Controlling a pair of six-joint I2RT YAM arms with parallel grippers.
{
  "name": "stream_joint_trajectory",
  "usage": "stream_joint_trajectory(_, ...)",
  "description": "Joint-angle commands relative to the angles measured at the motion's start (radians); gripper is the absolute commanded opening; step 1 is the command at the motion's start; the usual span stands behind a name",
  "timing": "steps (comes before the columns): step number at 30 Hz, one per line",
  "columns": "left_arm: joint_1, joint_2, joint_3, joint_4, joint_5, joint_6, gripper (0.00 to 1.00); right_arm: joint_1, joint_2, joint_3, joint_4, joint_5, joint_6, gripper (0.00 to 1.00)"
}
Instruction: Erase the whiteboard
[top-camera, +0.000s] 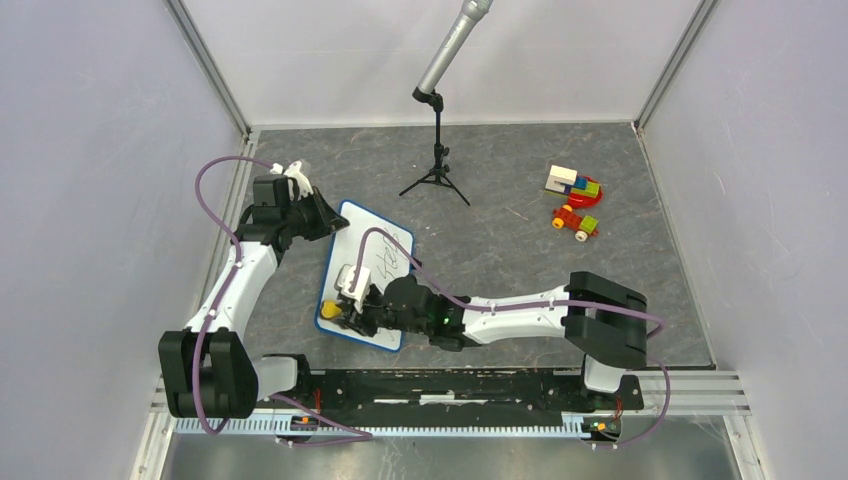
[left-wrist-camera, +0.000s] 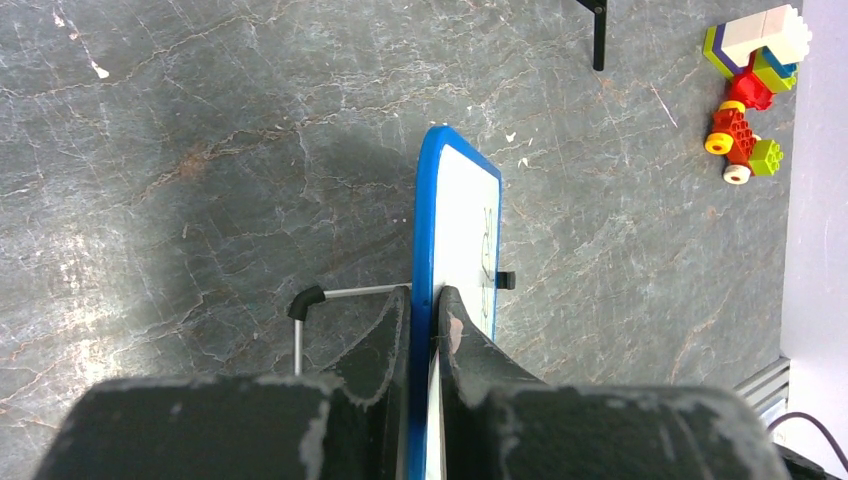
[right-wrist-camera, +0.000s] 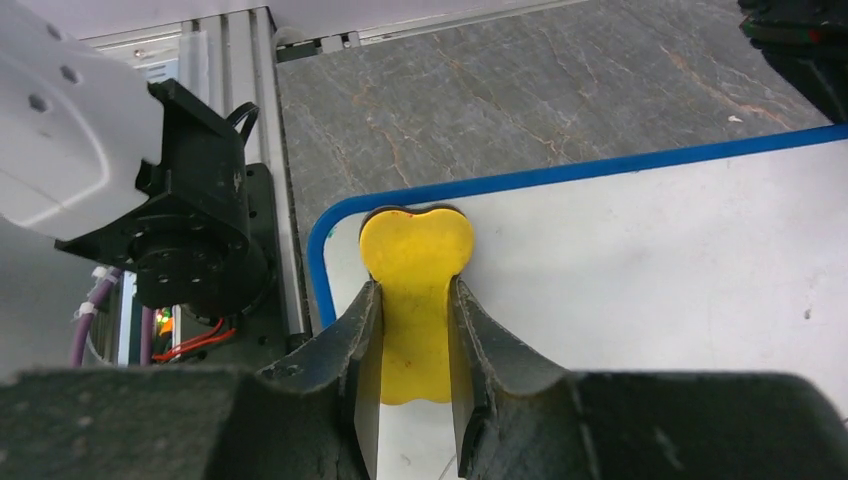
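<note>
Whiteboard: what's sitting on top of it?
A yellow eraser, pinched by the right gripper, sits at the whiteboard's near corner. Black handwriting shows farther up. The gripper hides the part beneath it, so any writing there can't be seen.

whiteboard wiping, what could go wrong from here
1. The left gripper pinches the whiteboard only at one edge, so wiping pressure might twist or slide it.
2. The yellow eraser in the right gripper sits at a corner by the blue rim; a stroke outward could run off the board.
3. The black handwriting lies nearer the left gripper, so reaching it may crowd the two arms.
</note>
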Motion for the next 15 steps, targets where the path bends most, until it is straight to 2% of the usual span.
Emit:
stream_joint_trajectory(1, -0.017, -0.003, -0.007, -0.018, -0.025, 0.019, 0.02, 0.022, 0.021, -0.112, -0.023, -0.128, -0.012, 0.16)
stream_joint_trajectory(8, -0.017, -0.002, -0.006, -0.018, -0.033, 0.018, 0.02, -0.014, -0.014, -0.274, -0.013, -0.01, 0.017, 0.16)
stream_joint_trajectory(15, -0.017, -0.004, -0.01, -0.018, -0.041, 0.013, 0.02, -0.041, -0.052, -0.19, -0.062, 0.031, -0.009, 0.16)
